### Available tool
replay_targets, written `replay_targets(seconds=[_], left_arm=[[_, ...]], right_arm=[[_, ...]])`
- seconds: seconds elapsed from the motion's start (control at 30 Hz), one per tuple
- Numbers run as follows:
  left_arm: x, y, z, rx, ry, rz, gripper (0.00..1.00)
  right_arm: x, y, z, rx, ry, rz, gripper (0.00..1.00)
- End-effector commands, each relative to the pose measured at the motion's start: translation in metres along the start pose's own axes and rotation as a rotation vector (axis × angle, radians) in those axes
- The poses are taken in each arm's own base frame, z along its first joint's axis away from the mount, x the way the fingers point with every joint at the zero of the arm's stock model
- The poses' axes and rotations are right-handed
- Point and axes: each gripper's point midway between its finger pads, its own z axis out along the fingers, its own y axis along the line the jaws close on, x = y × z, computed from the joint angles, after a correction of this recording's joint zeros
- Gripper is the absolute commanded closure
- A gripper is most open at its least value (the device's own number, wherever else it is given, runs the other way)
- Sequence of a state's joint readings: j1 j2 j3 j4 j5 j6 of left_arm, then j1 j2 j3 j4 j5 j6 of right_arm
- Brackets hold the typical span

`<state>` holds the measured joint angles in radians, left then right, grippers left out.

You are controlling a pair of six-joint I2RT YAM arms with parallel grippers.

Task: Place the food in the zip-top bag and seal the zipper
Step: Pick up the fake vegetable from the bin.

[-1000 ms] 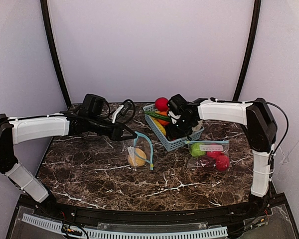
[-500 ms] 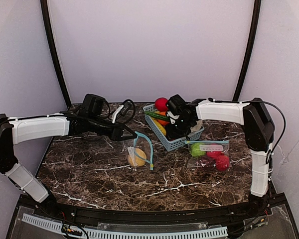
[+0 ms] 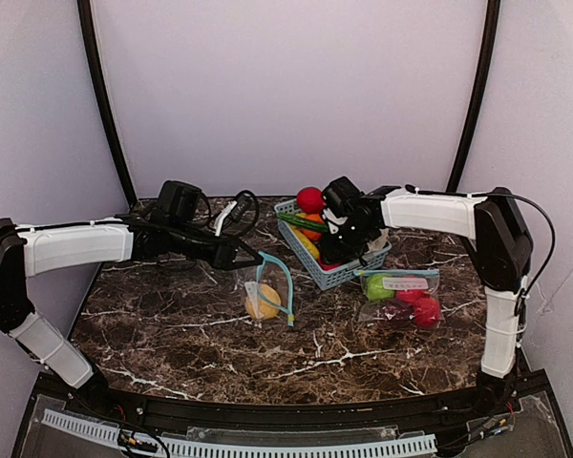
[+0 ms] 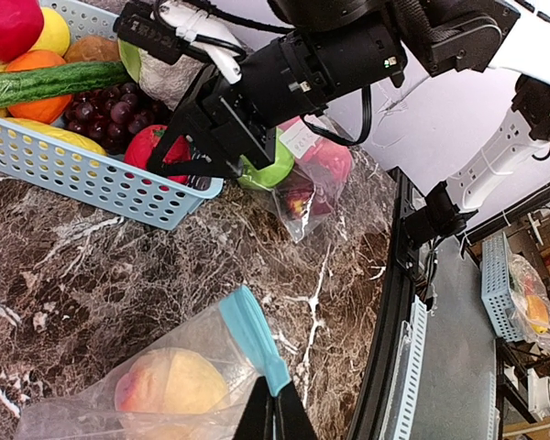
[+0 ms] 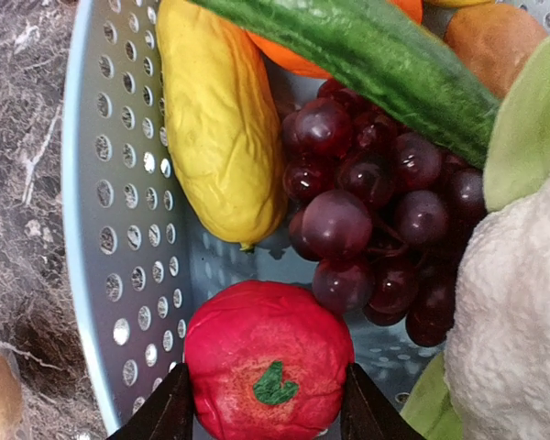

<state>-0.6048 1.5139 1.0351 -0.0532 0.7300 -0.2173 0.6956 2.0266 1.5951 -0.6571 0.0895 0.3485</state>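
Right pincer (image 5: 266,408) is down in the light-blue basket (image 5: 119,229), at the back of the table (image 3: 172,324), right of centre. Its fingers (image 5: 170,412) press both sides of a red fruit (image 5: 266,357), gripping it, with grapes (image 5: 367,202) just beside. Left pincer (image 4: 275,417) is closed on the blue zipper rim of the zip-top bag (image 4: 92,408), mid-table. One yellow-orange fruit (image 4: 170,385) sits inside that bag. A second bag (image 3: 401,294) holding green and red fruit lies near the right edge.
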Motion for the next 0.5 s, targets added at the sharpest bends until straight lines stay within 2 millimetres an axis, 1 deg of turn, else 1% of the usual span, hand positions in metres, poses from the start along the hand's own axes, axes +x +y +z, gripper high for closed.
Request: replay_targets(seconds=[0.0, 0.03, 0.1, 0.13, 0.17, 0.2, 0.23, 0.27, 0.3, 0.33, 0.37, 0.4, 0.43, 0.47], left_arm=[[-0.006, -0.015, 0.0, 0.038, -0.038, -0.014, 0.99], [-0.01, -0.017, 0.0, 0.043, -0.053, -0.025, 0.99], [-0.016, -0.021, 0.003, 0.047, -0.075, -0.025, 0.99], [-0.018, -0.024, 0.006, 0.047, -0.083, -0.047, 0.99], [-0.025, -0.027, 0.007, 0.055, -0.108, -0.041, 0.99], [-0.026, -0.029, 0.01, 0.057, -0.116, -0.067, 0.99], [-0.034, -0.034, 0.012, 0.071, -0.146, -0.055, 0.99], [-0.036, -0.038, 0.017, 0.075, -0.151, -0.077, 0.99], [-0.042, -0.044, 0.02, 0.091, -0.173, -0.085, 0.99], [-0.044, -0.046, 0.027, 0.092, -0.177, -0.091, 0.99], [-0.051, -0.05, 0.029, 0.1, -0.207, -0.099, 0.99], [-0.05, -0.053, 0.037, 0.11, -0.206, -0.107, 0.99], [-0.058, -0.056, 0.039, 0.121, -0.246, -0.117, 0.99], [-0.051, -0.056, 0.047, 0.127, -0.24, -0.133, 0.99]], right_arm=[[-0.025, -0.002, -0.051, -0.047, -0.122, 0.016, 0.58], [-0.028, -0.001, -0.063, -0.061, -0.147, 0.018, 0.58], [-0.027, -0.001, -0.077, -0.079, -0.176, 0.02, 0.58], [-0.028, -0.001, -0.09, -0.091, -0.2, 0.021, 0.58], [-0.027, -0.002, -0.097, -0.1, -0.213, 0.022, 0.58], [-0.026, -0.002, -0.105, -0.107, -0.226, 0.023, 0.58], [-0.024, -0.003, -0.112, -0.113, -0.237, 0.026, 0.58], [-0.021, -0.004, -0.118, -0.116, -0.246, 0.027, 0.58], [-0.02, -0.005, -0.126, -0.121, -0.261, 0.029, 0.58], [-0.019, -0.008, -0.133, -0.119, -0.275, 0.032, 0.58], [-0.016, -0.01, -0.139, -0.116, -0.286, 0.034, 0.58], [-0.015, -0.012, -0.146, -0.112, -0.3, 0.038, 0.57], [-0.013, -0.014, -0.152, -0.112, -0.312, 0.039, 0.57], [-0.011, -0.016, -0.157, -0.112, -0.321, 0.04, 0.57]])
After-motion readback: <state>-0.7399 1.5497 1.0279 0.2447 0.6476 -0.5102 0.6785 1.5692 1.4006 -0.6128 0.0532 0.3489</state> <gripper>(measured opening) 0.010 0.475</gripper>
